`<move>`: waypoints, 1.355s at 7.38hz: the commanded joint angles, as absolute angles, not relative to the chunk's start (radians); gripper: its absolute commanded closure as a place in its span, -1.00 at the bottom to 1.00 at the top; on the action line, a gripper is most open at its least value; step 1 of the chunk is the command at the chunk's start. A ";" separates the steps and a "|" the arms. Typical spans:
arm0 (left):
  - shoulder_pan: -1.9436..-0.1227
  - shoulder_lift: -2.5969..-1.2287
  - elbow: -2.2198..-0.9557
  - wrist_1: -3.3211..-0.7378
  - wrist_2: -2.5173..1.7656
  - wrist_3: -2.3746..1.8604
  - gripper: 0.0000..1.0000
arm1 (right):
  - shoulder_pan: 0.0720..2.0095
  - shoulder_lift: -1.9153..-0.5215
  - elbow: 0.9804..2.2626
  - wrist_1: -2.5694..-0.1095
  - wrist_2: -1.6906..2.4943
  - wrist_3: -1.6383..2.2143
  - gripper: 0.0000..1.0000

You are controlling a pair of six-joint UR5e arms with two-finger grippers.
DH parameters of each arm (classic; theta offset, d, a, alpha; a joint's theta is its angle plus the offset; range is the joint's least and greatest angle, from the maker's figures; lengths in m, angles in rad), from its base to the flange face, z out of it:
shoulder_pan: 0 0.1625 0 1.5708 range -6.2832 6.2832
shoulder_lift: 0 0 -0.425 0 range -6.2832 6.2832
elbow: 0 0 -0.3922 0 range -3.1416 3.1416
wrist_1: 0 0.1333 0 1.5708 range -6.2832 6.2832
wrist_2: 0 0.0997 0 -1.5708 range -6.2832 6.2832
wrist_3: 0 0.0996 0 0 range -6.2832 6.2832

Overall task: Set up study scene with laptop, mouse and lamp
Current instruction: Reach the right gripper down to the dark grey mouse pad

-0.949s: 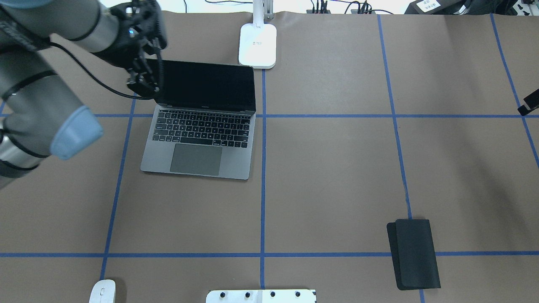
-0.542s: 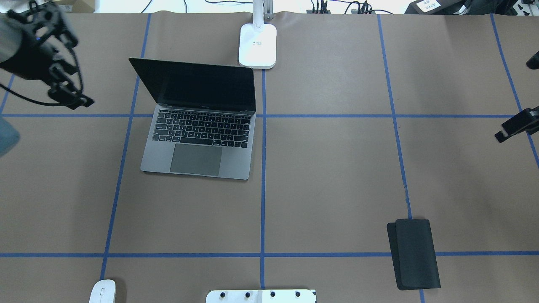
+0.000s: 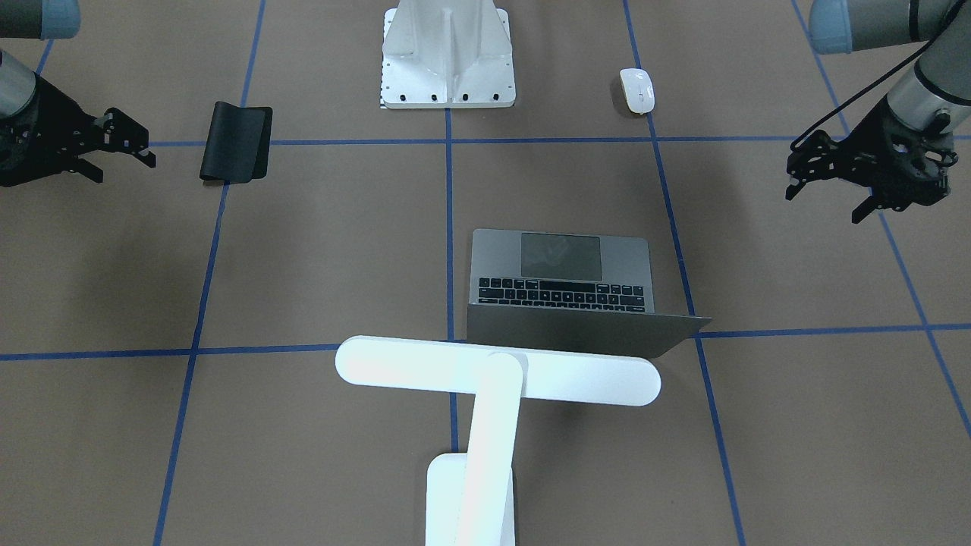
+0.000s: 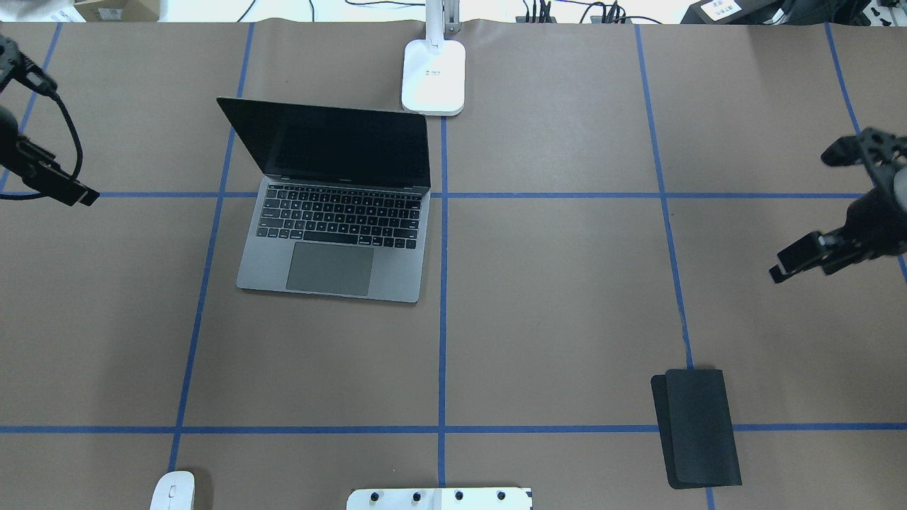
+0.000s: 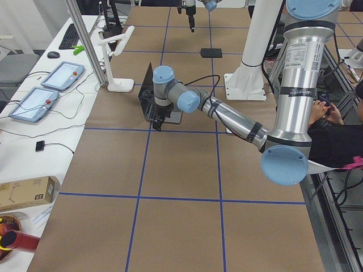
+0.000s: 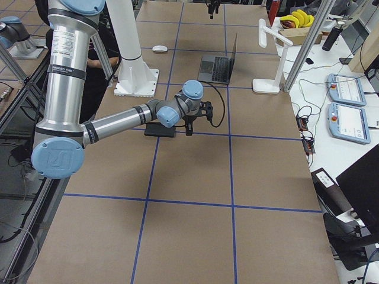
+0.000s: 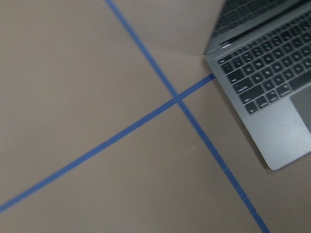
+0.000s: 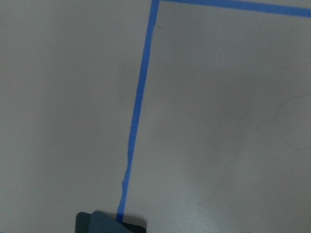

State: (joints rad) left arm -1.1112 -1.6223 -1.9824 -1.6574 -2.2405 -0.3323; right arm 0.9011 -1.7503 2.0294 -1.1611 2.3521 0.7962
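The space-grey laptop (image 4: 333,234) stands open left of centre, its screen dark; its corner shows in the left wrist view (image 7: 265,97). The white lamp (image 3: 497,371) stands behind it, its base (image 4: 434,76) at the far edge. The white mouse (image 4: 172,491) lies at the near left, also seen in the front view (image 3: 636,90). My left gripper (image 4: 42,190) hangs open and empty at the left edge, well clear of the laptop. My right gripper (image 4: 801,216) hangs open and empty at the right, above bare table.
A black mat (image 4: 698,427) lies at the near right, its edge in the right wrist view (image 8: 107,223). The white ribbed pedestal (image 3: 447,53) stands at the near middle edge. Blue tape lines grid the brown table (image 4: 553,297).
My left gripper has drawn away leftward from the laptop's screen edge to the table's left side. My right gripper has come in from the right edge. The laptop stays open.
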 commanded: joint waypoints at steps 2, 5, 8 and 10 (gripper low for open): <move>-1.104 -1.533 -1.936 -1.799 -2.244 -0.578 -1.00 | 0.711 -1.778 2.023 -1.092 2.287 0.934 -0.82; -1.104 -1.461 -1.859 -2.021 -2.244 -0.577 -1.00 | 0.650 -1.793 2.025 -1.092 2.310 1.018 -0.77; -1.104 -1.434 -1.848 -2.095 -2.269 -0.581 -1.00 | 0.631 -1.809 2.007 -1.103 2.329 1.020 -0.60; -1.104 -1.434 -1.848 -2.098 -2.272 -0.578 -1.00 | 0.580 -1.771 1.954 -1.103 2.330 1.019 -0.45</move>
